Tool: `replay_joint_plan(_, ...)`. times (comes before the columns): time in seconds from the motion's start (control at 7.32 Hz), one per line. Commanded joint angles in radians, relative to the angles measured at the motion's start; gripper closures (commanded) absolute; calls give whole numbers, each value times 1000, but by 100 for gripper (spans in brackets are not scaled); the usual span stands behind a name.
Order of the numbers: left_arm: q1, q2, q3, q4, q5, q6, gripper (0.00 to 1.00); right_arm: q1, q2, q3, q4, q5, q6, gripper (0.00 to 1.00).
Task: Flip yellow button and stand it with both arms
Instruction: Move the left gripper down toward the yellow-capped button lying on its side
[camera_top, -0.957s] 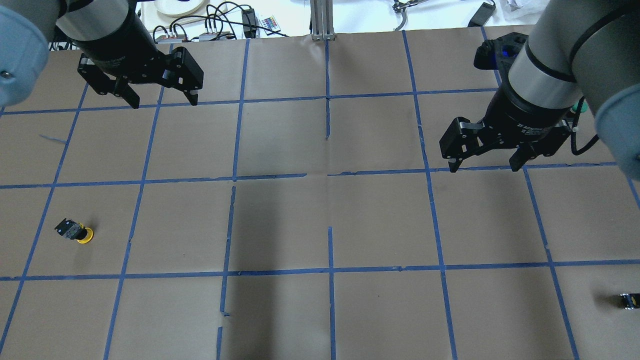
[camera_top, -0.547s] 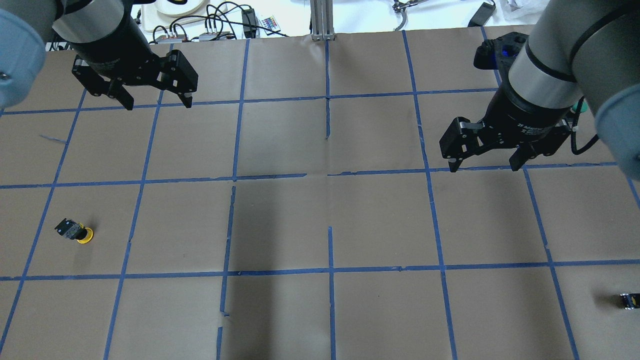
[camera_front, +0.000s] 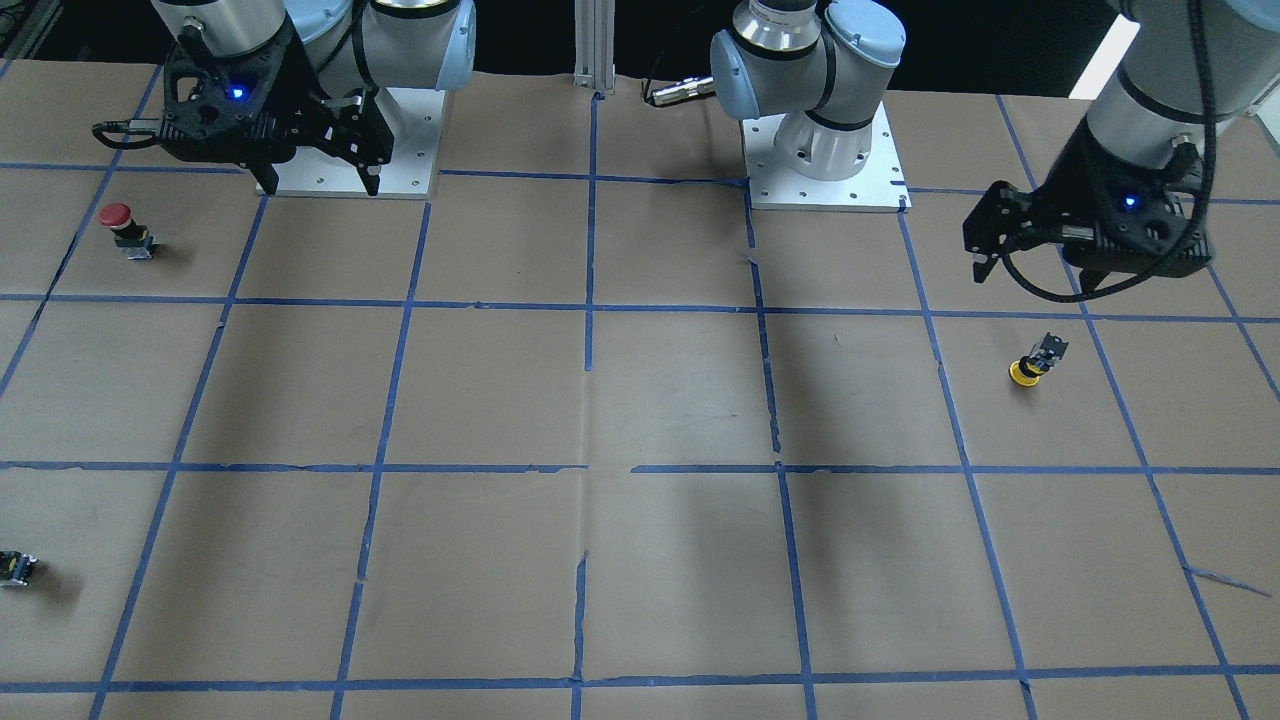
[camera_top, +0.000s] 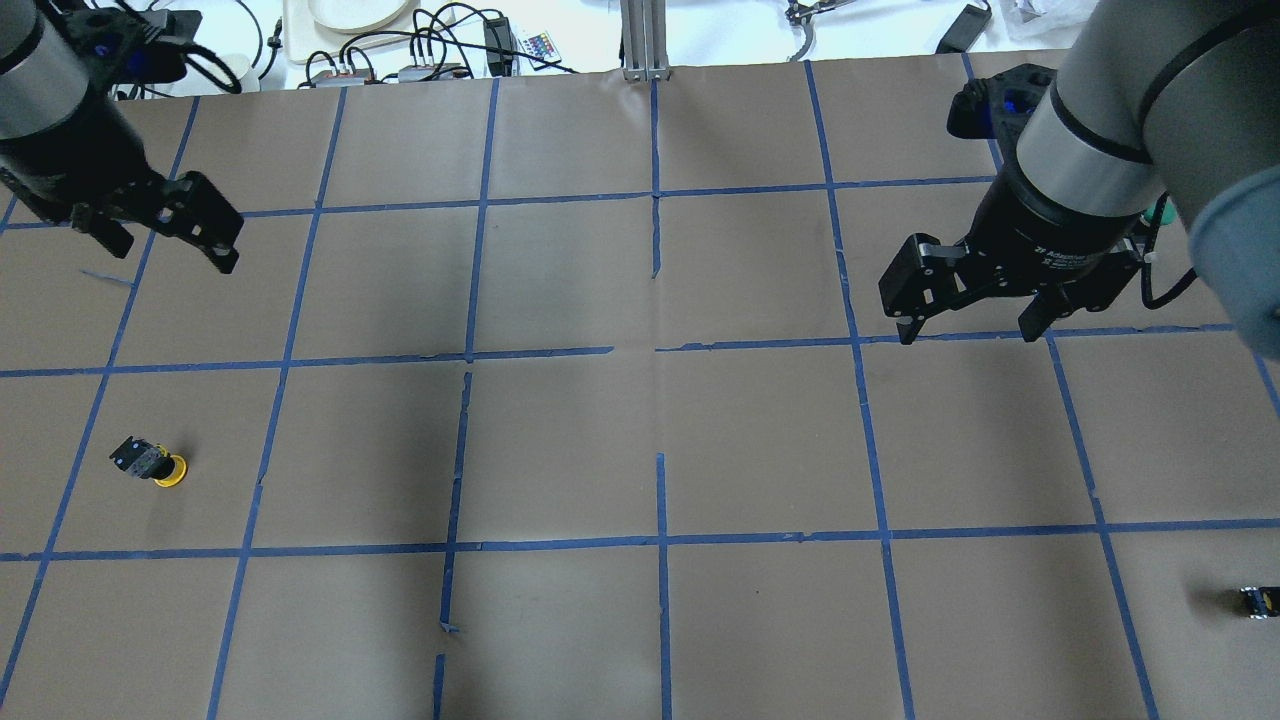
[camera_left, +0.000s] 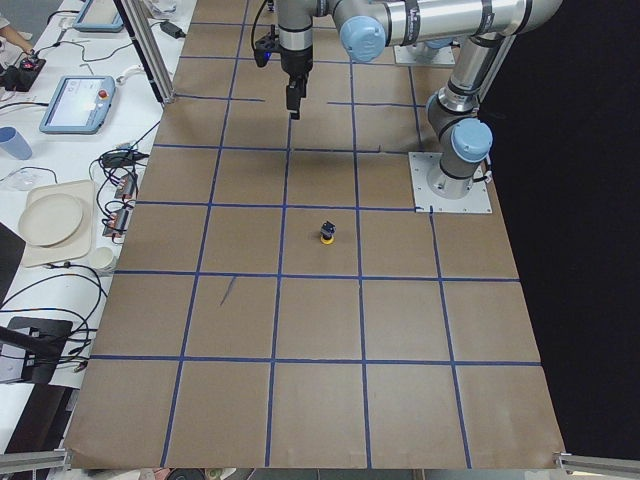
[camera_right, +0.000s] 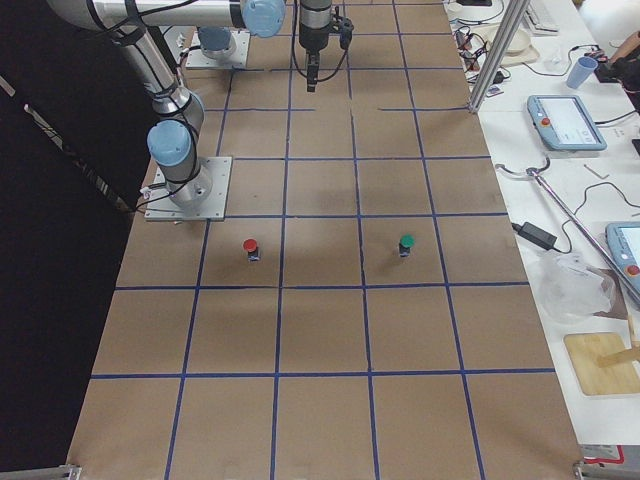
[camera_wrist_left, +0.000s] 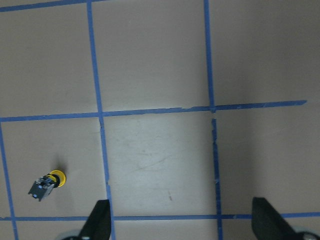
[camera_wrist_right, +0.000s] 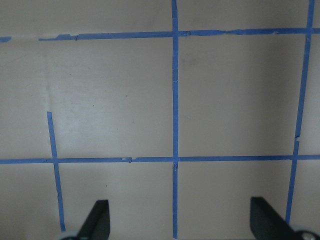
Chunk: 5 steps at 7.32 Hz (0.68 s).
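Note:
The yellow button (camera_top: 150, 464) stands upside down on the brown paper at the left, with its cap down. It also shows in the front view (camera_front: 1034, 362) and in the left wrist view (camera_wrist_left: 46, 183). My left gripper (camera_top: 165, 250) is open and empty. It hangs above the table, about one grid square beyond the button. My right gripper (camera_top: 968, 333) is open and empty and hangs over the right half, far from the button. Each wrist view shows spread fingertips over the paper, the left (camera_wrist_left: 182, 222) and the right (camera_wrist_right: 180, 222).
A red-capped button (camera_front: 118, 224) stands near the right arm's base. A green-capped button (camera_right: 405, 243) stands further out. The red-capped button's dark body shows at the near right edge. Cables and boxes (camera_top: 420, 50) and an aluminium post (camera_top: 643, 40) line the far edge.
My left gripper has swung to the left and a little nearer, closer to the yellow button, still open. The right arm and the button have not moved.

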Motion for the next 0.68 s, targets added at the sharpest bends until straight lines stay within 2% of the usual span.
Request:
replay_joint_plan(0.0, 181, -16, -124, 164, -10, 312, 2, 0, 0, 0, -3, 0, 0, 0)
replay_joint_plan(0.14, 246, -12, -212, 220, -42, 400, 2, 0, 0, 0, -6, 0, 2, 0)
replay_joint_plan(0.27, 291, -21, -272, 335, -90, 539, 2, 0, 0, 0, -4, 0, 2, 0)
replay_joint_plan(0.41, 349, -48, -341, 442, -96, 718, 2, 0, -2, 0, -6, 0, 2, 0)
replay_joint_plan(0.55, 416, -73, -404, 475, -108, 822, 2, 0, -2, 0, -6, 0, 2, 0)
